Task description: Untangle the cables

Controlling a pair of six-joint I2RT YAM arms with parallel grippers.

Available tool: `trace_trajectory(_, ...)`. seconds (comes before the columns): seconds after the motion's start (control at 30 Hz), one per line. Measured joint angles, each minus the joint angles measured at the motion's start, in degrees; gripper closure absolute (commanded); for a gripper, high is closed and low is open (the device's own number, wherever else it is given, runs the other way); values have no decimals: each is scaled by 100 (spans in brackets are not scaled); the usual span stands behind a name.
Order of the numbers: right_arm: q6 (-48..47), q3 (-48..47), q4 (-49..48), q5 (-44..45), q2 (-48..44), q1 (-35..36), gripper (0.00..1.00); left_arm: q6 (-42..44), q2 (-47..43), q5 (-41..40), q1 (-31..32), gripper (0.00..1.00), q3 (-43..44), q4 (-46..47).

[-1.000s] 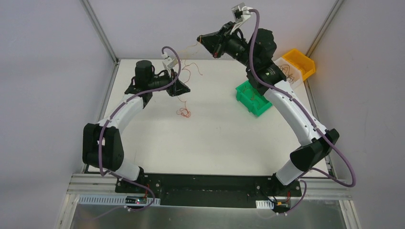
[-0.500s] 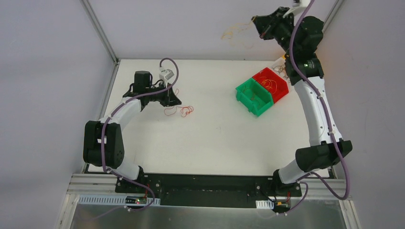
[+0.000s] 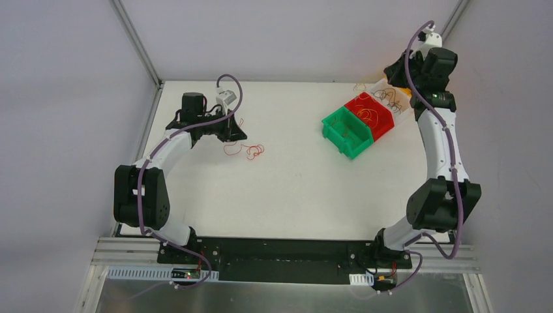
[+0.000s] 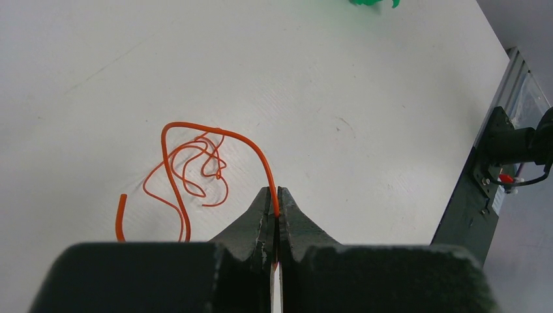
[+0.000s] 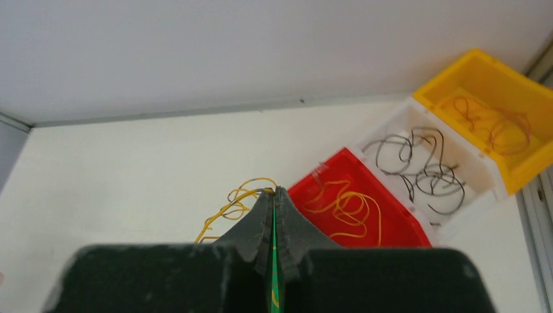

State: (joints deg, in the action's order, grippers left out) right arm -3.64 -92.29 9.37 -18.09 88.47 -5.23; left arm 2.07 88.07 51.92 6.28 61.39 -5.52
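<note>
Pinching an orange wire's (image 4: 171,171) end, left pincer (image 4: 274,201) closed; curls lie on table (image 4: 365,98). Right pincer (image 5: 274,194) closed on yellow wires (image 5: 236,197) near red bin (image 5: 392,225).

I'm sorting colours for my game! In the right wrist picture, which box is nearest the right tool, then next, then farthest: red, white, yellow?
1. Red box, just right of the right tool.
2. White box, behind the red one, farther right.
3. Yellow box, farthest, at the upper right.
</note>
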Motion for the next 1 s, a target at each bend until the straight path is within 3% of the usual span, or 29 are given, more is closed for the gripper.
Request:
trace_trajectory(0.53,-385,70,619,737,2323,-247,100,-4,-2,-103,-2,100,9,-275)
trace_trajectory(0.67,-568,-297,776,782,2444,-238,48,-11,-2,-149,-2,100,-24,-337)
trace_trajectory(0.7,-581,-411,807,780,2452,-238,40,-20,-2,-151,-2,100,-24,-350)
trace_trajectory(0.87,-1056,-966,1316,704,2406,-236,24,-271,-4,-127,-2,100,42,-437)
trace_trajectory(1.0,-1744,-772,2111,393,1998,-188,14,-741,-31,35,9,100,400,-511)
